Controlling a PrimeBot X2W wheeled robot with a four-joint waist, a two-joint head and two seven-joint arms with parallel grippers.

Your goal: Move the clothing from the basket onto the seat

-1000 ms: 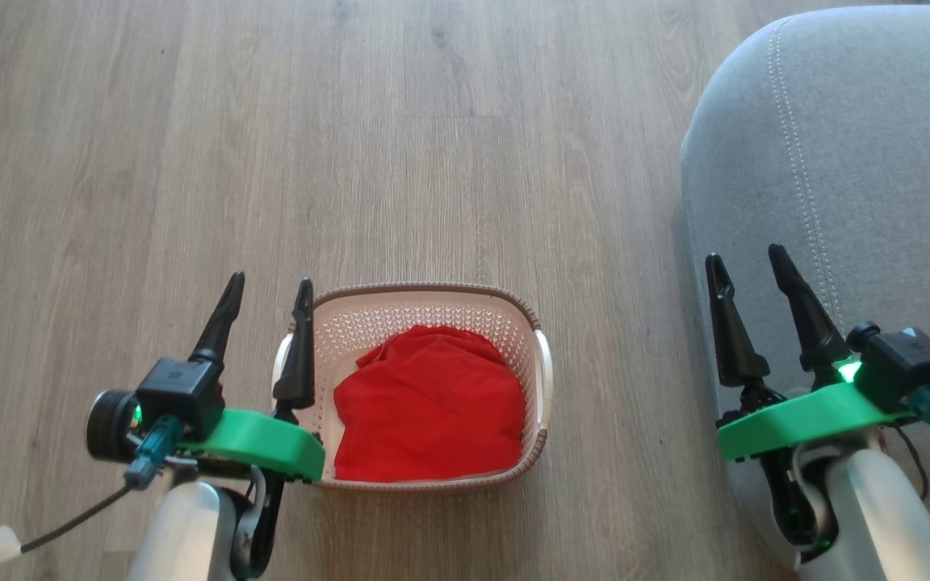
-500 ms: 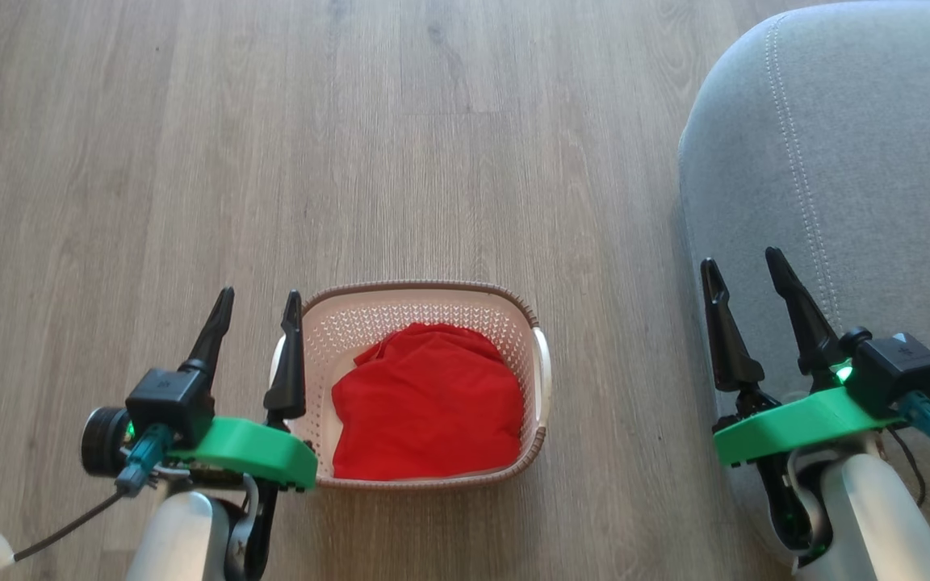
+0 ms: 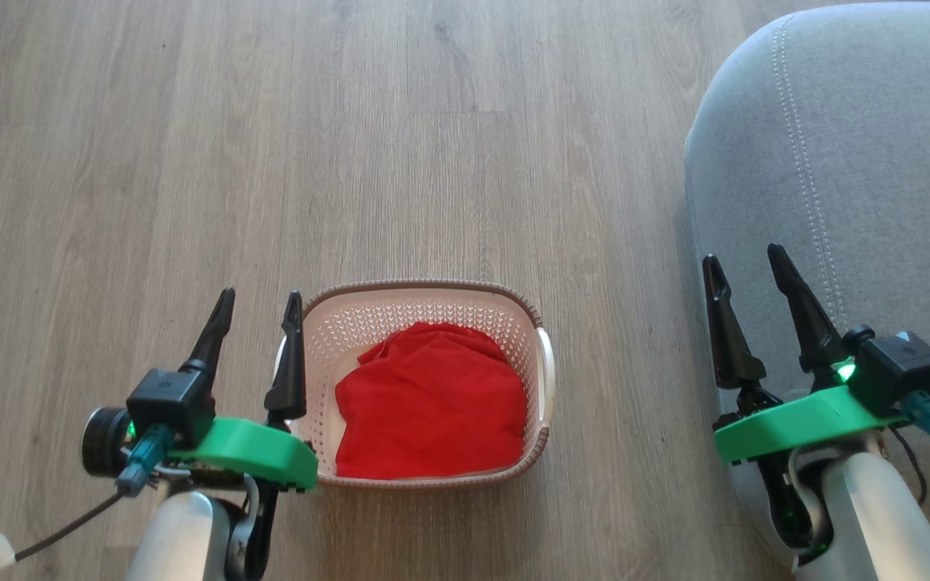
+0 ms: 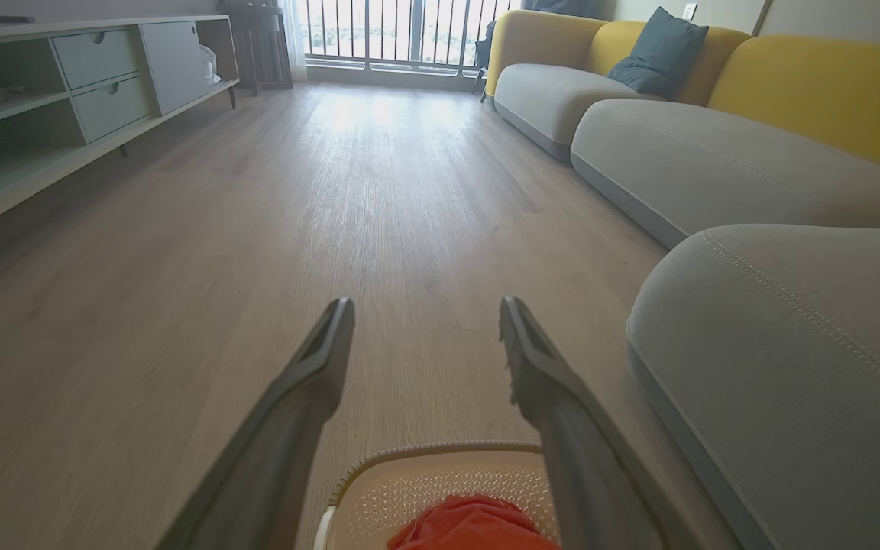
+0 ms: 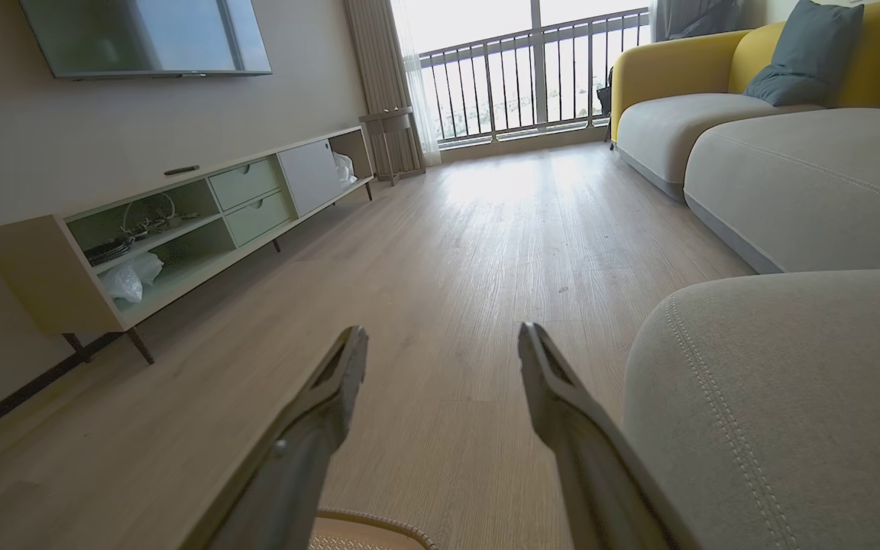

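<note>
On the wood floor (image 3: 271,121) between the arms, one cream perforated basket (image 3: 425,285) holds the red clothing (image 3: 433,403), a single crumpled heap; whether it is one garment or several I cannot tell. One grey seat cushion (image 3: 860,161) lies to the right, apart from the basket. Both grippers are spread wide and empty: the left gripper (image 3: 261,294) just beside the basket's left rim, the right gripper (image 3: 743,255) by the seat's edge. For a good pick, I would bring the left gripper over the heap's middle, dip past the rim without catching it, and pinch a thick fold
</note>
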